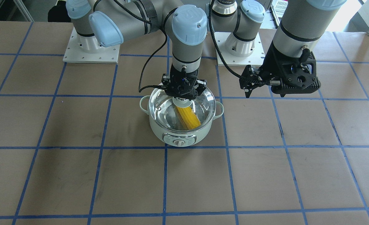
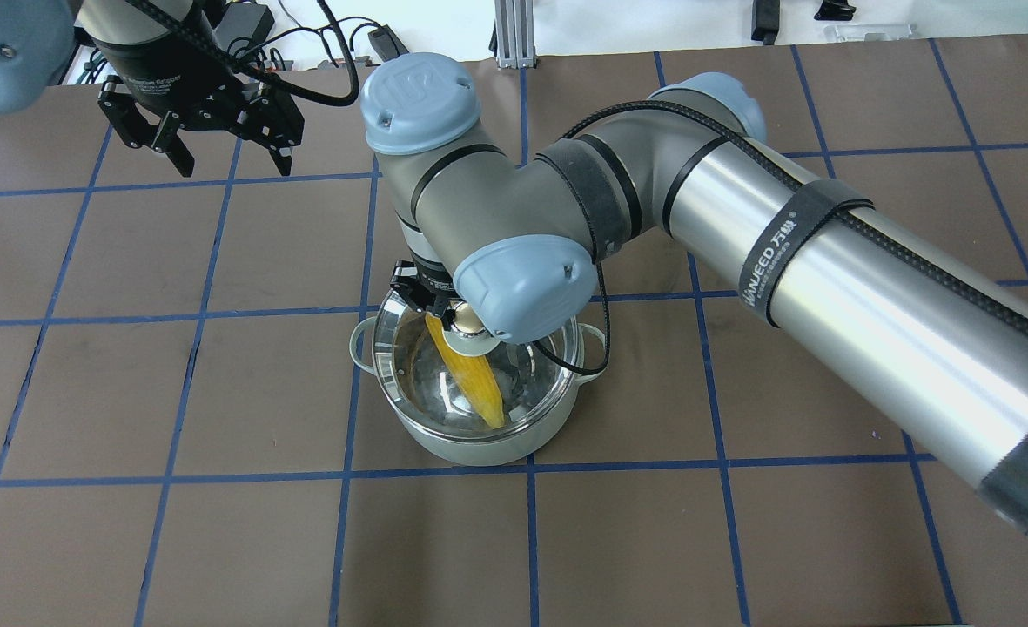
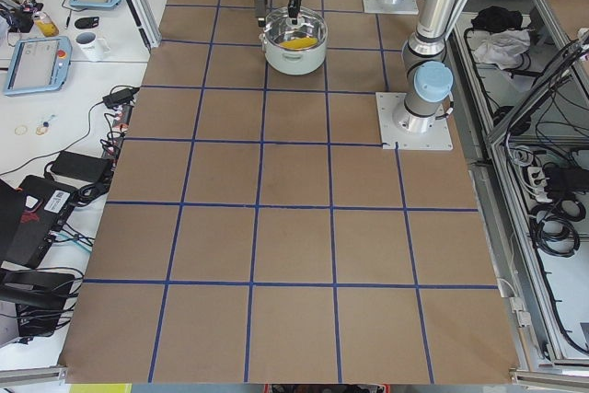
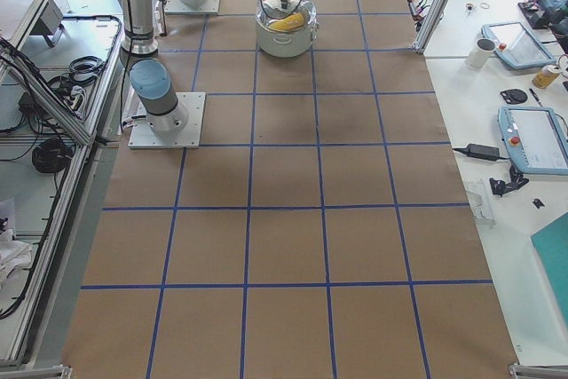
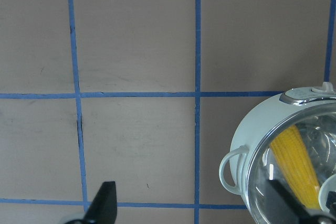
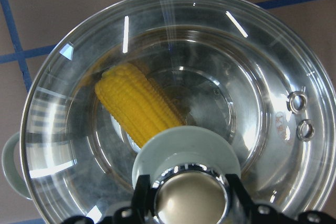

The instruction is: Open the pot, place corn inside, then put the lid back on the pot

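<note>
On the gridded table (image 1: 78, 125), the lid (image 6: 262, 77) covers the pot (image 1: 159, 134), with the corn (image 6: 136, 106) inside. The right end effector (image 6: 190, 198) grips the lid from directly above. The left end effector (image 2: 233, 161) hangs open, well apart.

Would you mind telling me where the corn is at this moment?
The corn lies inside the pot, beneath the lid that the right end effector grips, just above centre in the front-facing view.
</note>
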